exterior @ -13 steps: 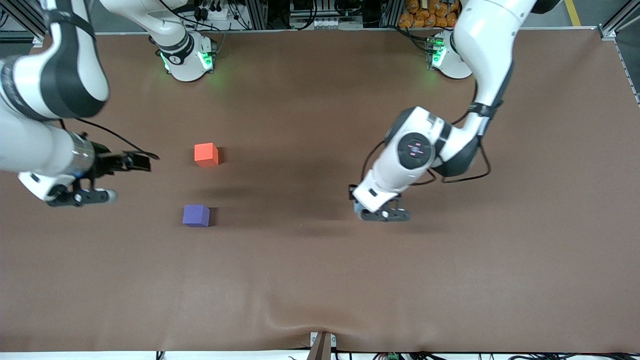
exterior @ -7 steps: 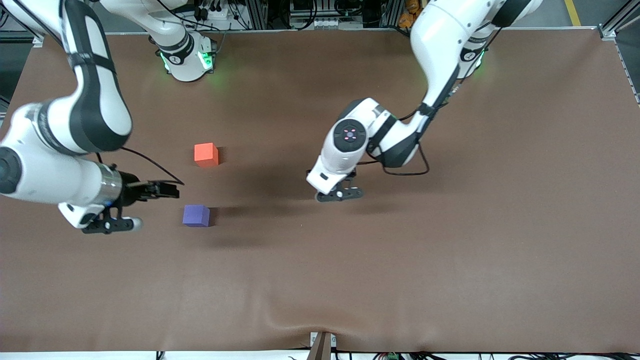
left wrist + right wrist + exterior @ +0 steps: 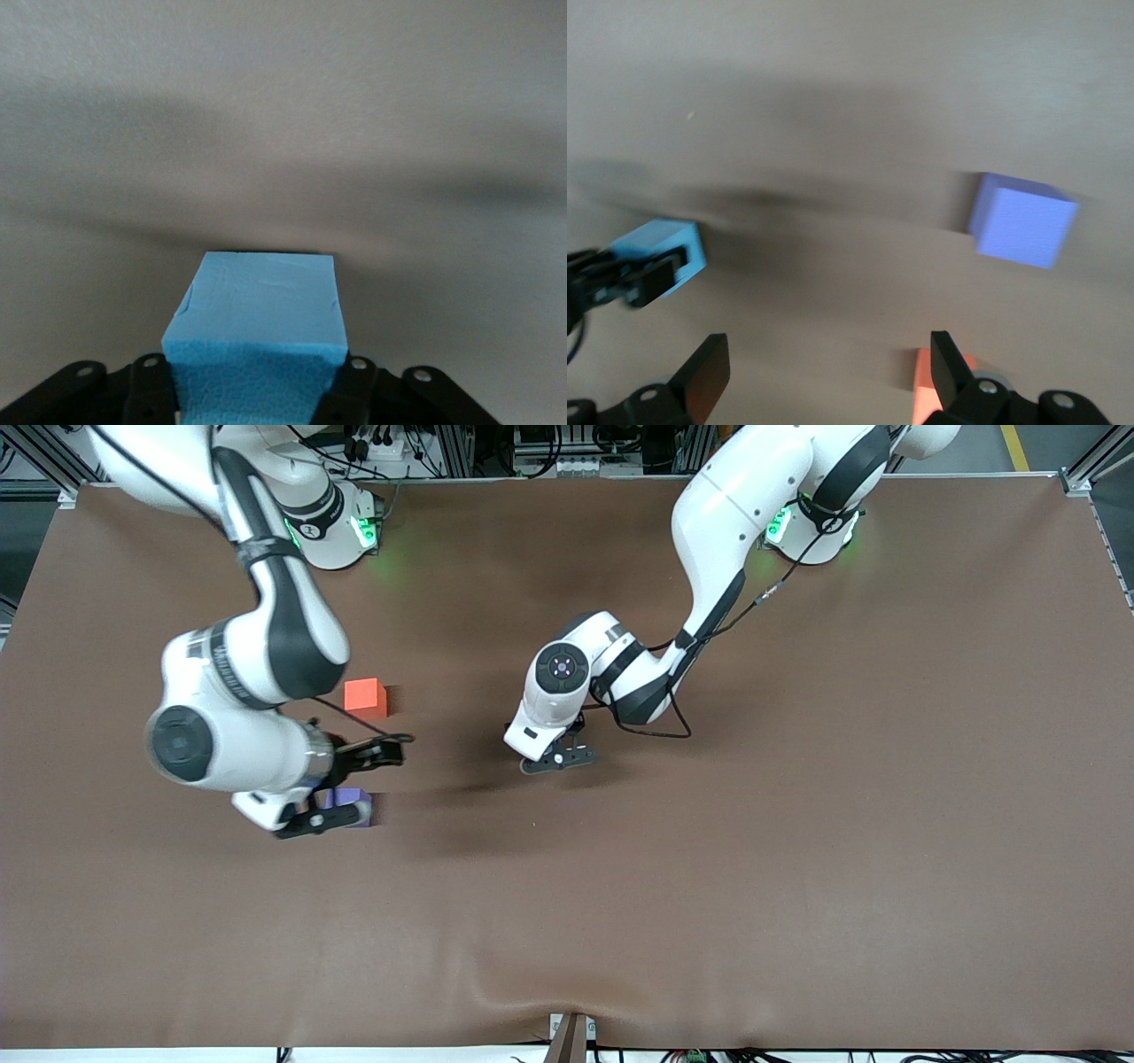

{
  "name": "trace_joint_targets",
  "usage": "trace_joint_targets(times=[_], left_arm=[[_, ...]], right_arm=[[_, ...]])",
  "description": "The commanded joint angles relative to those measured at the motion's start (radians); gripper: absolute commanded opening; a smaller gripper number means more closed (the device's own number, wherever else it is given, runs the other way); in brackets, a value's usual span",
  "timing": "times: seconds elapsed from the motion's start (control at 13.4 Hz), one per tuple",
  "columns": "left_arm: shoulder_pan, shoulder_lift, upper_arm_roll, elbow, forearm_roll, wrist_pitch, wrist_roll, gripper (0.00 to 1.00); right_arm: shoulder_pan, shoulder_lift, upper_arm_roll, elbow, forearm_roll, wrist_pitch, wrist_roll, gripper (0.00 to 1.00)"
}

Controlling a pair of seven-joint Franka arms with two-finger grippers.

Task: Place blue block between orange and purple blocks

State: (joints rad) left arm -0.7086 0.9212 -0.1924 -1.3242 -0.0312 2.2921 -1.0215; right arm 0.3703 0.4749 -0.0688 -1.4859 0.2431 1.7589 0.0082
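Observation:
My left gripper [image 3: 558, 760] is shut on the sky-blue block [image 3: 257, 310] and holds it just above the table near the middle. My hand hides the block in the front view. It also shows in the right wrist view [image 3: 660, 248], held by the left gripper [image 3: 629, 279]. The orange block [image 3: 365, 698] sits toward the right arm's end. The purple block [image 3: 347, 797] sits nearer the front camera than it, with a gap between them. My right gripper [image 3: 323, 821] is open and empty [image 3: 828, 372], high over the table and partly covering the purple block in the front view. The purple block [image 3: 1023, 221] and an edge of the orange block [image 3: 921, 390] show in the right wrist view.
The brown table mat [image 3: 709, 886] has a small wrinkle at the front edge [image 3: 532, 992]. The arms' bases [image 3: 332, 531] stand along the back edge.
My left gripper has carried the blue block toward the right arm's end. My right arm has swung in from the table's end toward the middle.

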Motion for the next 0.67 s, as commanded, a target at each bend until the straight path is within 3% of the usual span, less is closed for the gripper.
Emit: trace_joint_targets(times=[0.0, 0.22, 0.6], left_arm=[[-0.029, 0.018, 0.033, 0.033, -0.001, -0.006, -0.006, 1.0], [0.023, -0.1, 0.065, 0.023, -0.003, -0.139, -0.025, 1.0], [0.243, -0.35, 0.068, 0.017, 0.002, -0.448, -0.014, 1.0]], right_arm=[[0.053, 0.007, -0.009, -0.014, -0.004, 0.014, -0.007, 1.0], [0.07, -0.025, -0.009, -0.131, -0.001, 0.125, 0.006, 1.0], [0.211, -0.021, -0.009, -0.194, -0.001, 0.299, 0.088, 1.0]])
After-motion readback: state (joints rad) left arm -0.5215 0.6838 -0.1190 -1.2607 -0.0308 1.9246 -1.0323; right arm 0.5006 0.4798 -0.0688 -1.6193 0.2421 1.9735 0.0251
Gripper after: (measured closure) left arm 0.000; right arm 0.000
